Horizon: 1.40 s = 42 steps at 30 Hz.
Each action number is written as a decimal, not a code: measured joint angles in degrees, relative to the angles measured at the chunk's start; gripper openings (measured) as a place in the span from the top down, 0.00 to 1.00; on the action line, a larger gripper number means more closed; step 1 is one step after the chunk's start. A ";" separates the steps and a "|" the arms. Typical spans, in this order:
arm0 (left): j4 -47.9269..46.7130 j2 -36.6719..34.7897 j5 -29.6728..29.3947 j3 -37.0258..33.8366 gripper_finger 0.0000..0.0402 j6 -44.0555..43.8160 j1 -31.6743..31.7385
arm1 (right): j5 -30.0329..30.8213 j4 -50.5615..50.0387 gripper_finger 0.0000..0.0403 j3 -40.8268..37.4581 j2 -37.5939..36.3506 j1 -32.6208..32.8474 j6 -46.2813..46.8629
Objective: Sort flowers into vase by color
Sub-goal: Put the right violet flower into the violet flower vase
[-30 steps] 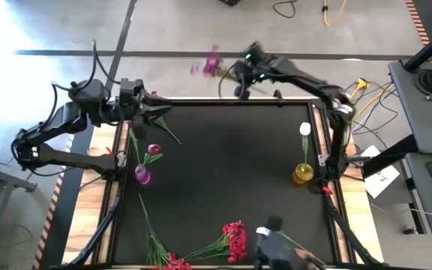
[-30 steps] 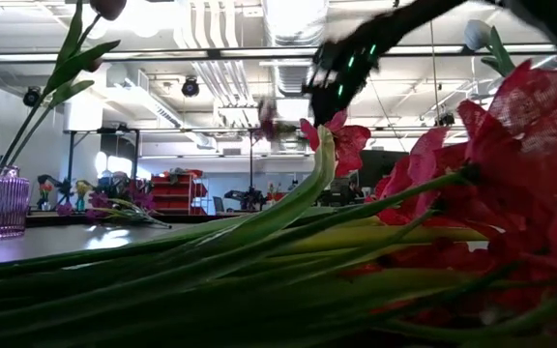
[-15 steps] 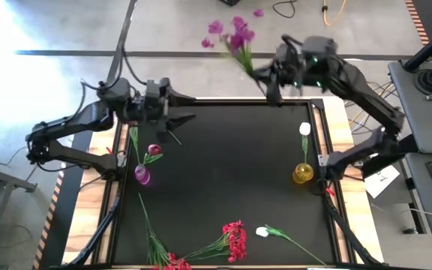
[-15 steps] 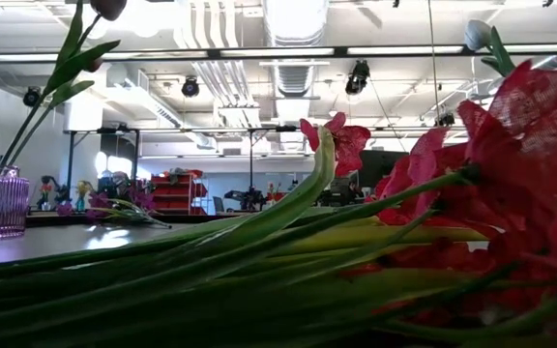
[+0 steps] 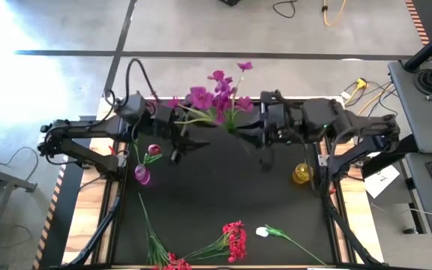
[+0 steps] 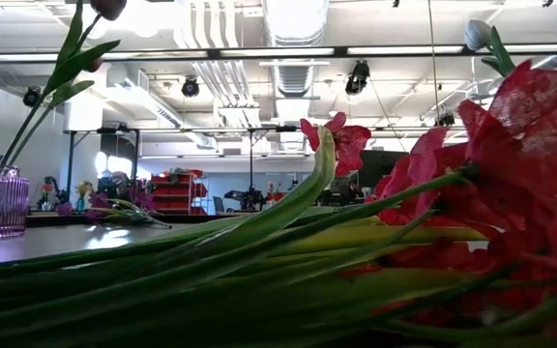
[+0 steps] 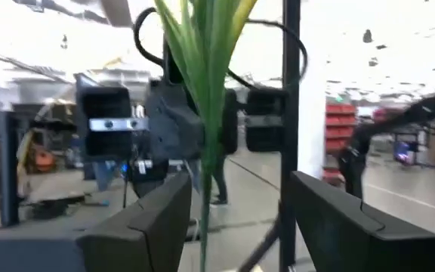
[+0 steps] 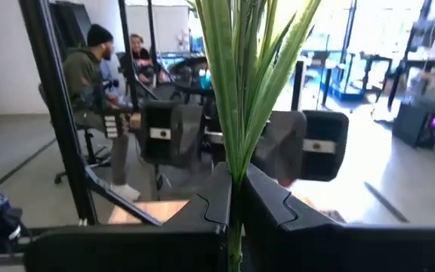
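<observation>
The right end effector (image 5: pixel 240 129) was clamped on the stems of the purple flowers (image 5: pixel 216 96) above the table's (image 5: pixel 223 195) far middle. The left end effector (image 5: pixel 188 133) faced it, fingers (image 7: pixel 146 219) spread around the stems (not gripping).

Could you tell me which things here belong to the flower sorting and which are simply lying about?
Belonging:
purple flowers, held by right gripper
left gripper
purple vase
yellow vase
red flowers
white tulip

Lying about:
cables
</observation>
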 joint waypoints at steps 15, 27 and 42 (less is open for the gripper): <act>-2.67 1.01 -5.24 5.28 0.53 -0.91 -1.44 | 4.07 7.93 0.97 0.00 7.28 0.60 -0.59; -23.01 1.28 -5.46 14.28 0.97 3.59 -0.97 | 5.81 9.13 0.77 0.00 8.17 0.25 -1.44; -59.25 -20.58 -22.97 13.16 1.00 1.44 -12.99 | 9.34 6.52 0.28 0.00 2.34 0.25 -3.16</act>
